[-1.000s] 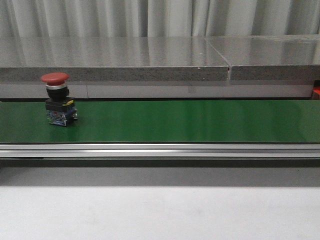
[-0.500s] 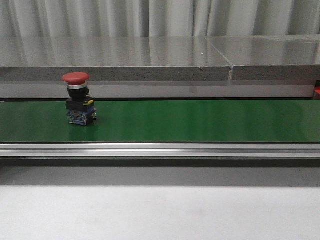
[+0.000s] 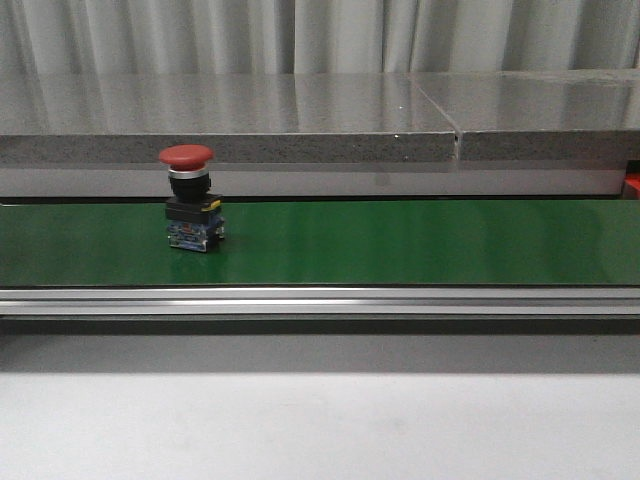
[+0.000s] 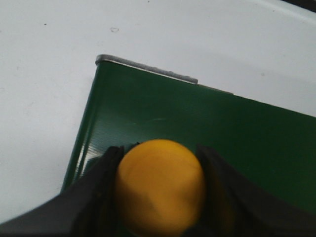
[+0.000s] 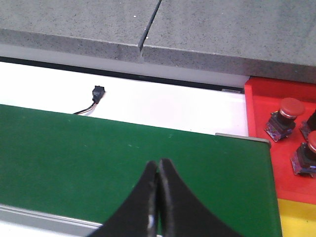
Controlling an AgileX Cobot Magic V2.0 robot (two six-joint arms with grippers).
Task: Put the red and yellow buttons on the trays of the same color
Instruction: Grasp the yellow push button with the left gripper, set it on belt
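A red button (image 3: 193, 198) with a mushroom cap stands upright on the green conveyor belt (image 3: 400, 240), towards the belt's left end in the front view and about midway between its far edge and its near rail. Nothing touches it.

The left hand (image 4: 158, 197) grips a yellow button (image 4: 159, 185), its dark fingers (image 4: 98, 187) pressed against both sides of the round cap, above the end of the belt, near a corner where the white surface (image 4: 44, 98) begins.

The right hand (image 5: 158, 190) is pinched closed on nothing, fingertips touching, above the belt's other end. Just past that end lies the red tray (image 5: 266, 143), holding three red buttons: one (image 5: 284, 118) fully visible, two cut off by the picture's edge. A yellow tray (image 5: 296, 217) lies directly beside the red one. A small black connector (image 5: 98, 92) with a short wire lies on the white surface beyond the belt.
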